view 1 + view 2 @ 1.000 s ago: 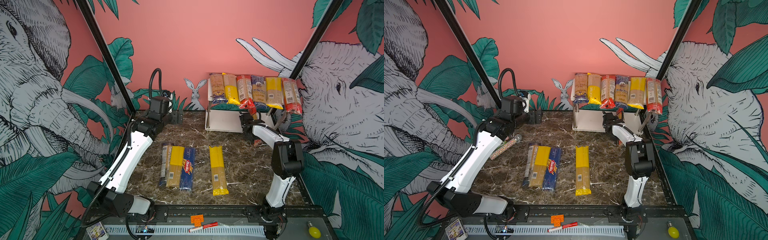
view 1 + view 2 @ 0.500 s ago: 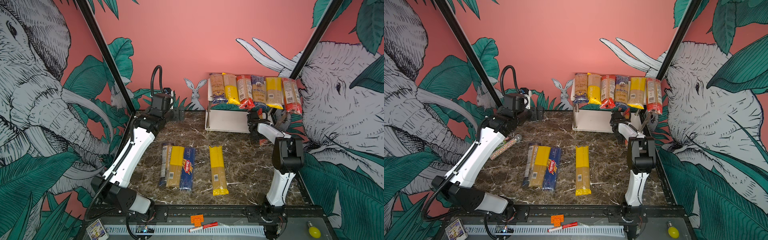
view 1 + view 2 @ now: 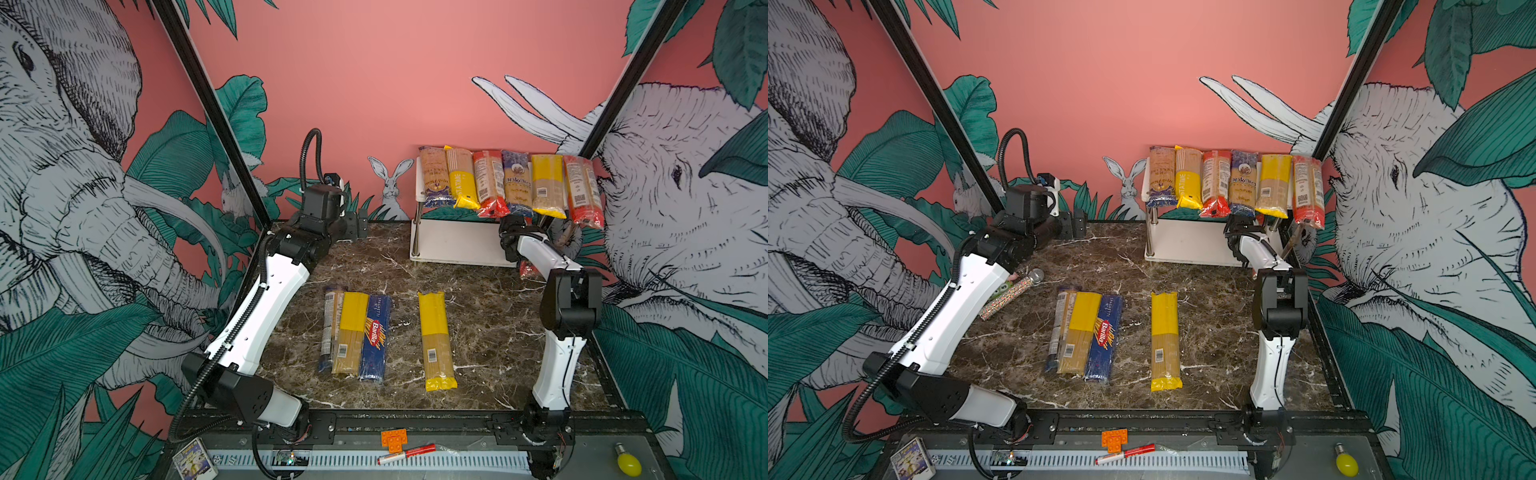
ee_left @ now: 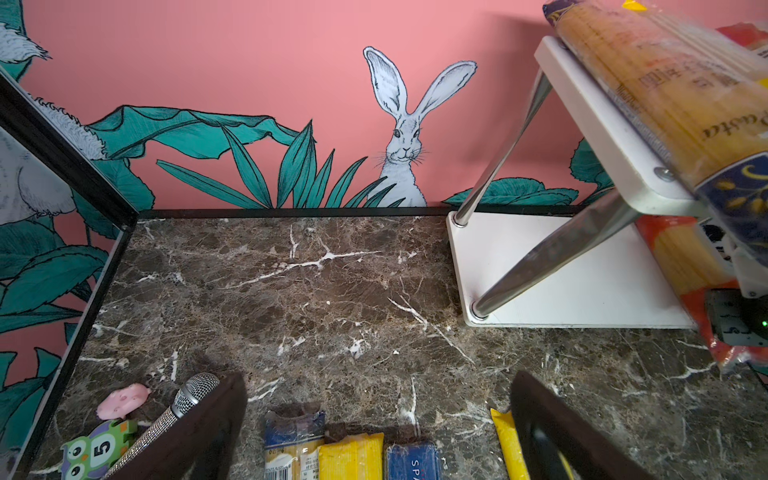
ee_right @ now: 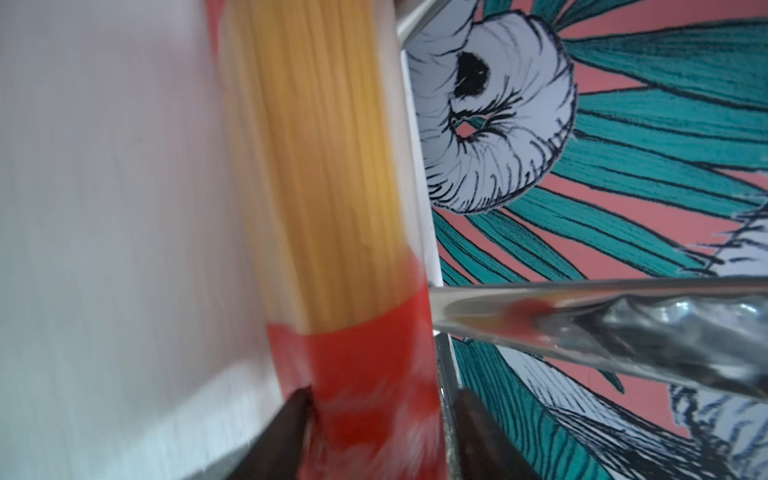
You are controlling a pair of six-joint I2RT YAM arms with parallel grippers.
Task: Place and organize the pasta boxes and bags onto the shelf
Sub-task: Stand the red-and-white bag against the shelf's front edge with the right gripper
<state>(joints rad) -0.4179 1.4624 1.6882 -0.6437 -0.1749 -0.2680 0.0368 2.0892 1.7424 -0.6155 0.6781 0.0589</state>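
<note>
— White shelf (image 3: 457, 249), two boards on metal posts: both top views?
— Six spaghetti packs (image 3: 509, 183) side by side on its upper board. Four more packs (image 3: 357, 332) lie on the brown marble table (image 3: 490, 324) in front of it. The right gripper (image 3: 510, 228) reaches under the upper board at the shelf's right end.
— Left wrist?
— The left gripper (image 4: 380, 380) gapes wide, empty, left of the shelf.
— Right wrist?
— Blurred. A red-ended clear spaghetti bag (image 5: 328, 187) lies on the lower board; jaws parted round its red end, one finger (image 5: 291, 424) against it, the other just clear.
</note>
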